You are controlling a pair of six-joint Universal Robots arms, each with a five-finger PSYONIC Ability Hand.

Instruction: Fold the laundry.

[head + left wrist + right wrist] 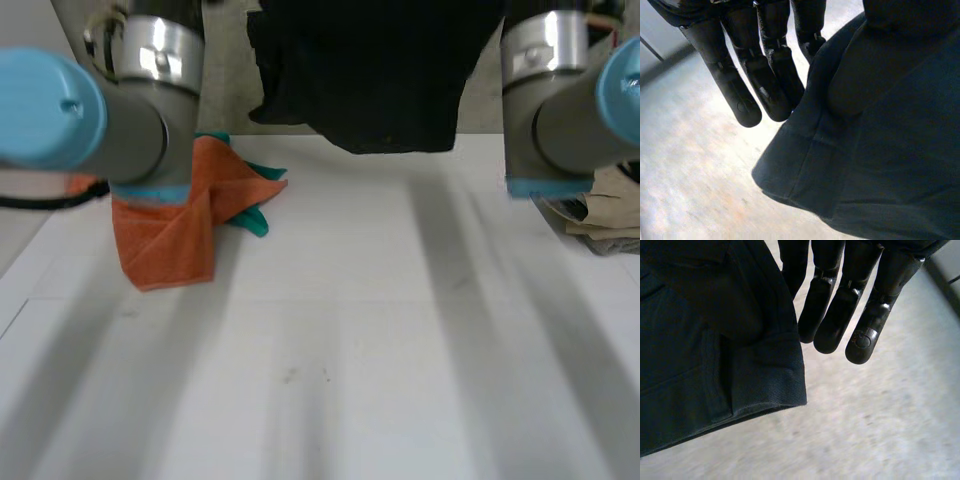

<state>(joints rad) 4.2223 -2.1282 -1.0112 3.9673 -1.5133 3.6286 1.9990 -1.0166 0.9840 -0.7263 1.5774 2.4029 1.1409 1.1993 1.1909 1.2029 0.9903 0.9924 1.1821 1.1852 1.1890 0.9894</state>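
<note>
A black garment hangs above the far side of the white table, held up between my two arms. In the left wrist view my left hand has its fingers straight, and the garment's hemmed corner drapes down beside them, bulging over a covered thumb that pinches it. Seen from the right wrist, my right hand also has straight fingers, and the other hemmed corner is gripped at its thumb side. The lower edge hangs just above the table.
An orange towel lies crumpled at the far left of the table, with a teal cloth partly under it. Beige fabric is piled at the right edge.
</note>
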